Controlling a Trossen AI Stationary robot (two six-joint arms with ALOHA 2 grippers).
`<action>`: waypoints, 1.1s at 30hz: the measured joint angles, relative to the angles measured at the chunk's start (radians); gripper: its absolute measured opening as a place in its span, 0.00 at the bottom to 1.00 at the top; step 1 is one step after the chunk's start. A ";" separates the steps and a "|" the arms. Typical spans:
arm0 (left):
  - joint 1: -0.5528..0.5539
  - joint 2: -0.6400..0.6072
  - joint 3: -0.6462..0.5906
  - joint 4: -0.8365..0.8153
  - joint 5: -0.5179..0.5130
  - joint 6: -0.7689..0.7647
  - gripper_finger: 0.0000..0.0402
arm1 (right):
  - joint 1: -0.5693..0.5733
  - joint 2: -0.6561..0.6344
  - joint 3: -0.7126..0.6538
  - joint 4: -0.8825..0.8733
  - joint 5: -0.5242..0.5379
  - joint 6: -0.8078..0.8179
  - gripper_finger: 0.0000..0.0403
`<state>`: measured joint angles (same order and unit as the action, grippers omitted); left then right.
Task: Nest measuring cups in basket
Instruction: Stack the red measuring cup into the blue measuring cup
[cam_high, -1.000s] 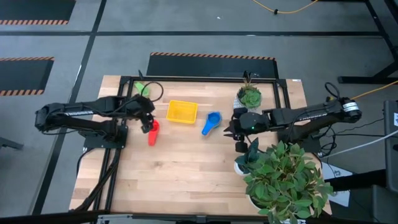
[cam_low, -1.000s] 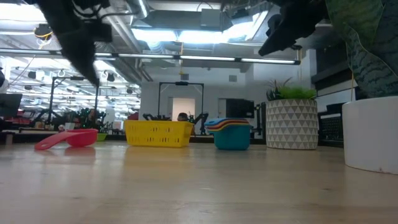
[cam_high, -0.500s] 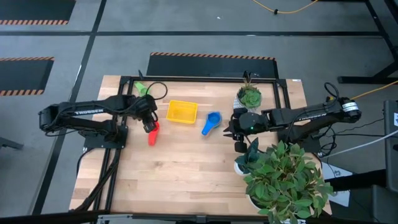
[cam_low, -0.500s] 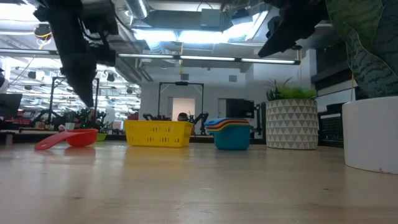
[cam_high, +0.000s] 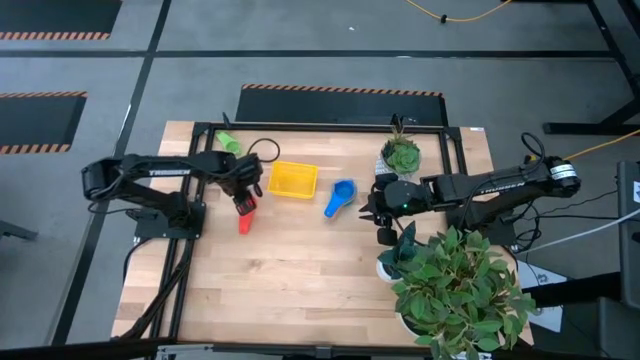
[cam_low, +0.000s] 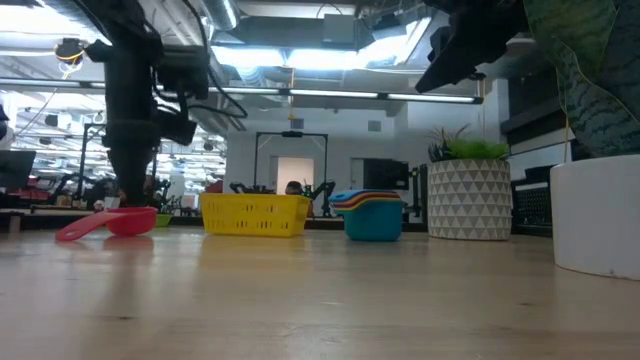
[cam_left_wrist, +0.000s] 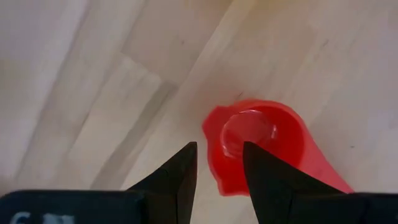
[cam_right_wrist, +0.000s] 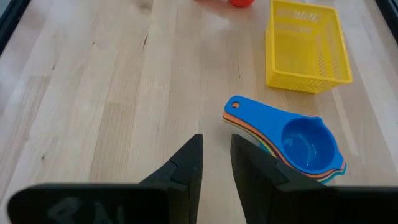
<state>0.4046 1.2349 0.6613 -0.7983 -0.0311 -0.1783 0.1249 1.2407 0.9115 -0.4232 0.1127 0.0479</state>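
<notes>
The red measuring cup (cam_high: 241, 218) (cam_low: 115, 222) (cam_left_wrist: 261, 137) lies on the wood left of the yellow basket (cam_high: 292, 180) (cam_low: 253, 214) (cam_right_wrist: 305, 50), bowl up, handle toward the near edge. My left gripper (cam_high: 243, 200) (cam_low: 128, 195) (cam_left_wrist: 219, 165) points straight down just above the cup's bowl, open with a narrow gap astride the bowl's rim. A stack of nested cups, blue on top (cam_high: 340, 197) (cam_low: 372, 217) (cam_right_wrist: 298, 146), rests right of the basket. A green cup (cam_high: 228, 142) lies by the far edge. My right gripper (cam_high: 368, 205) (cam_right_wrist: 216, 155) waits raised beside the stack, slightly open.
A white patterned pot with a small plant (cam_high: 401, 155) (cam_low: 468, 195) stands at the far right. A large leafy plant in a white pot (cam_high: 455, 285) (cam_low: 600, 215) fills the near right corner. A black frame (cam_high: 200, 130) borders the table's left and far sides.
My left gripper has swung from a slant to point straight down and has dropped toward the red cup's bowl, shifting slightly toward the basket. The cup has stayed where it was.
</notes>
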 joint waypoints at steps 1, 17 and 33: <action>0.000 0.013 0.000 0.000 -0.001 0.000 0.31 | 0.000 0.000 0.000 0.000 0.000 0.000 0.22; 0.000 0.103 0.000 0.001 -0.008 -0.002 0.30 | 0.000 0.000 0.000 0.000 0.000 0.000 0.22; -0.051 0.102 0.001 0.005 -0.003 -0.030 0.04 | 0.000 -0.003 0.000 -0.058 0.000 -0.001 0.22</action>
<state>0.3540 1.3369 0.6624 -0.7937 -0.0345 -0.2088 0.1249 1.2379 0.9114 -0.4816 0.1127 0.0470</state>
